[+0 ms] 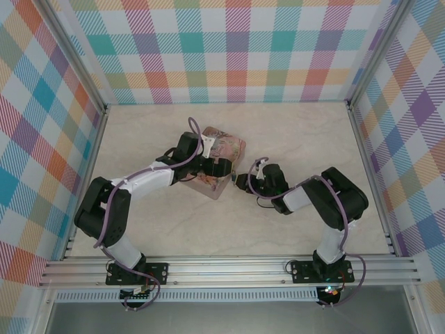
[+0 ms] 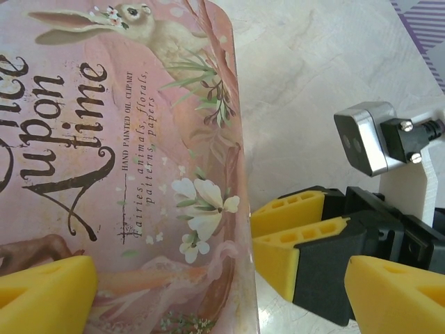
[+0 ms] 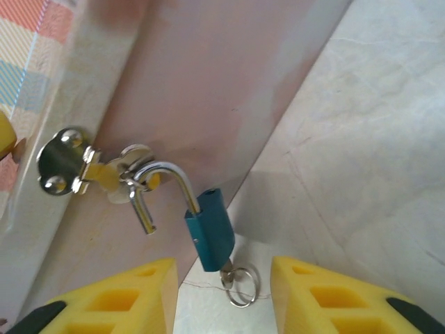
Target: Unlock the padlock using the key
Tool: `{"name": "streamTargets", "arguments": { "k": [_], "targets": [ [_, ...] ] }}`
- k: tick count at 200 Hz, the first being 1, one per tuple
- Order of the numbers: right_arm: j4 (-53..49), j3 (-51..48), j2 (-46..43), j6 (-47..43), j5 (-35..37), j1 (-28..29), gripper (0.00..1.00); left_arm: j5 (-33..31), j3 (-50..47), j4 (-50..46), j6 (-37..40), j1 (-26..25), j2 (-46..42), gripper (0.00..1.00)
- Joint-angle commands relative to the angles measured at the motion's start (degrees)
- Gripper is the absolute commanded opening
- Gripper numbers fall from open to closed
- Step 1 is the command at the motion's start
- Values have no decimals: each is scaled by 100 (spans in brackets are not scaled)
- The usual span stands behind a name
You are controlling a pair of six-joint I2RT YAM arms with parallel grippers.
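Observation:
The blue padlock (image 3: pixel 208 231) hangs by its metal shackle (image 3: pixel 170 174) from the hasp (image 3: pixel 104 170) on the pink tin's side (image 3: pixel 229 76). One shackle leg is out of the body. The key (image 3: pixel 227 273) sticks in the padlock's underside, with its ring (image 3: pixel 242 287) on the table. My right gripper (image 3: pixel 222 306) is open, its yellow fingers (image 3: pixel 122 299) either side of the key and clear of it. In the top view it (image 1: pixel 240 182) sits beside the middle of the tin's right side. My left gripper (image 2: pixel 222 299) stands wide open over the tin's lid (image 2: pixel 139 139), one finger (image 2: pixel 42 296) above the lid, the other past its edge.
The pictured pink tin (image 1: pixel 224 156) lies mid-table on the pale marble top (image 1: pixel 313 132). Checked walls enclose the left, back and right. The right gripper's yellow fingers (image 2: pixel 295 229) and wrist camera (image 2: pixel 365 139) are close beside the tin in the left wrist view.

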Motion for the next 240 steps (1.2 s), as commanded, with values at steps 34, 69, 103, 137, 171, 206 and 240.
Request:
{"name": "streamTargets", "arguments": {
  "k": [34,69,103,137,171,206,240],
  "targets": [
    [-242,91,333,-172,-189,140,41,100,-199,-408,-226,36,-28,92],
    [-319,316,556,-140,-299,162,37,80,-198,-398,-236,36,-46,92],
    [-470,392,701,-79,-277,219,33,63,-198,-380,-232,36,-63,92],
    [-334,424,777,-15,-198,214,17,38,-223,-367,-234,36,-76,92],
    [-53,120,532,11,48,125,8,-12,-271,-394,-211,45,-133,93],
    [722,-54,585,345,-138,-18,5,25,-331,-382,-159,45,-142,93],
    [919,66,626,538,-247,-45,4,63,-410,-416,-22,45,-159,92]
  ]
}}
